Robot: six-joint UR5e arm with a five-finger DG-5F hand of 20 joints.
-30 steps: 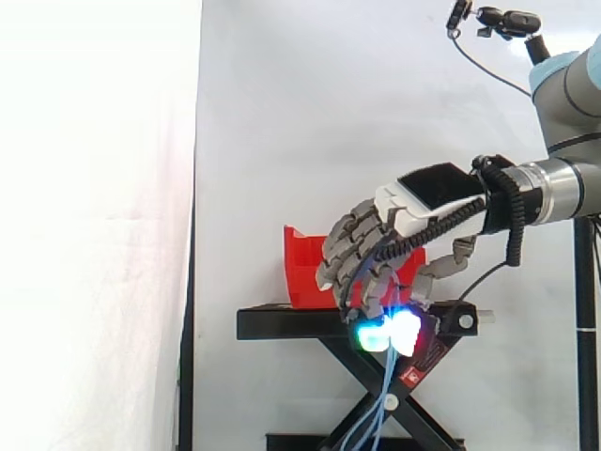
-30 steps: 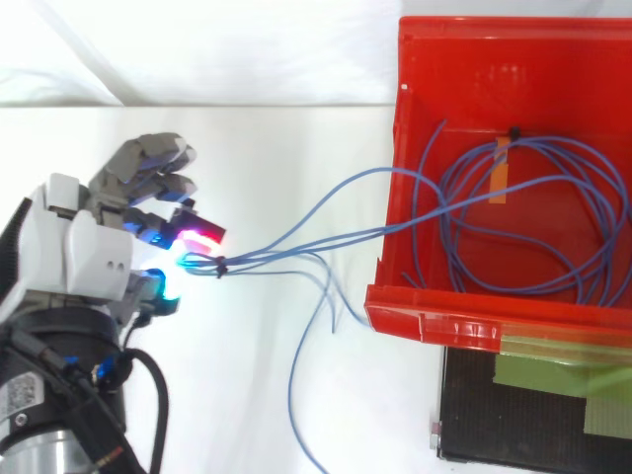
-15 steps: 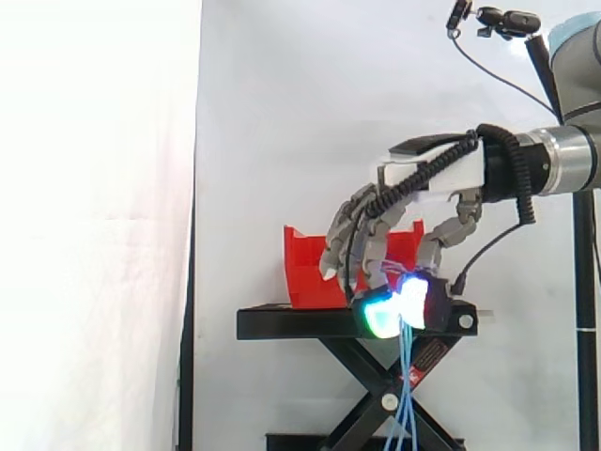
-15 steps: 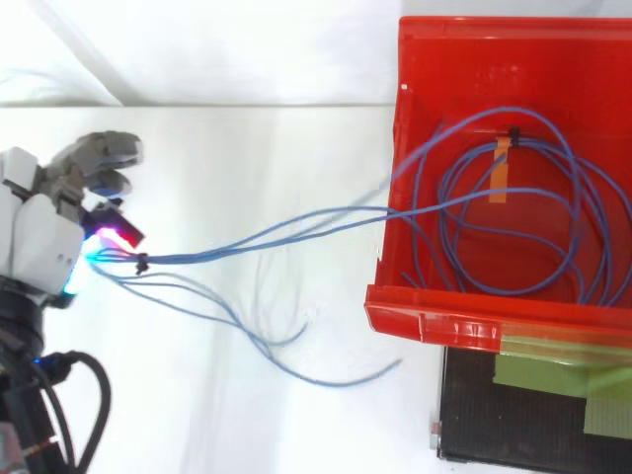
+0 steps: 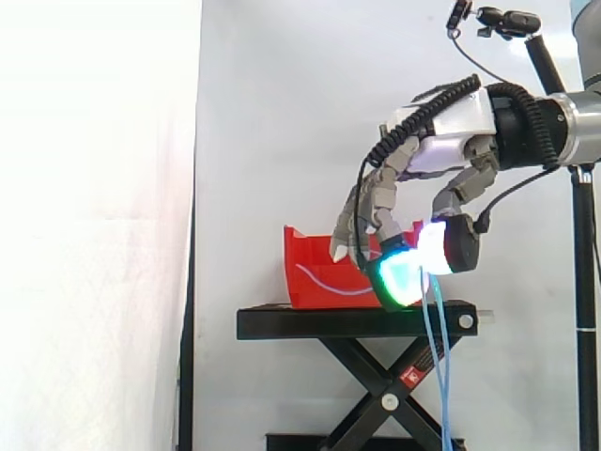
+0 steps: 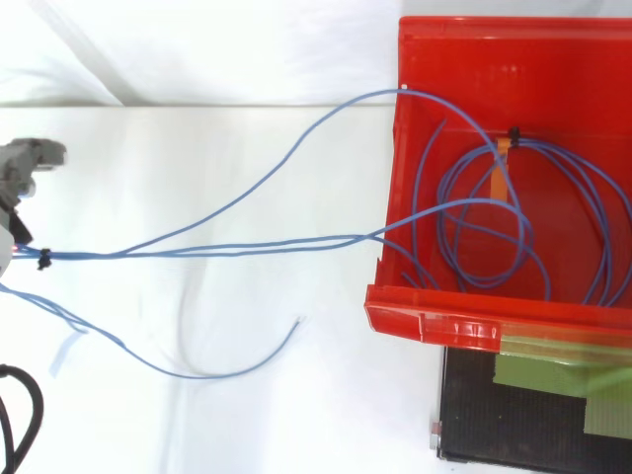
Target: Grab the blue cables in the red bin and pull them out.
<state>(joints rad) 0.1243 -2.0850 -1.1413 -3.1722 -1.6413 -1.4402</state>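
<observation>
My hand (image 5: 441, 132) hangs above the stand's right half in the side view, its glowing fingertips (image 5: 399, 275) pinched on a bundle of thin blue cables (image 6: 237, 245). In the top view the hand (image 6: 18, 168) sits at the far left edge. From there the cables run slack to the right, over the wall of the red bin (image 6: 474, 326), where their loops still lie. Loose cable ends (image 5: 437, 366) dangle below the fingertips in the side view and trail over the white surface in the top view.
The red bin (image 5: 310, 282) rests on a black scissor stand (image 5: 357, 324) before a white curtain. A black plate with green tape (image 6: 533, 395) lies beside the bin's near wall. A camera on a pole (image 5: 498, 21) stands at the upper right.
My hand has risen and drawn further away from the bin, dragging the cables with it. The strands still run slack and the loops in the bin lie much where they did before.
</observation>
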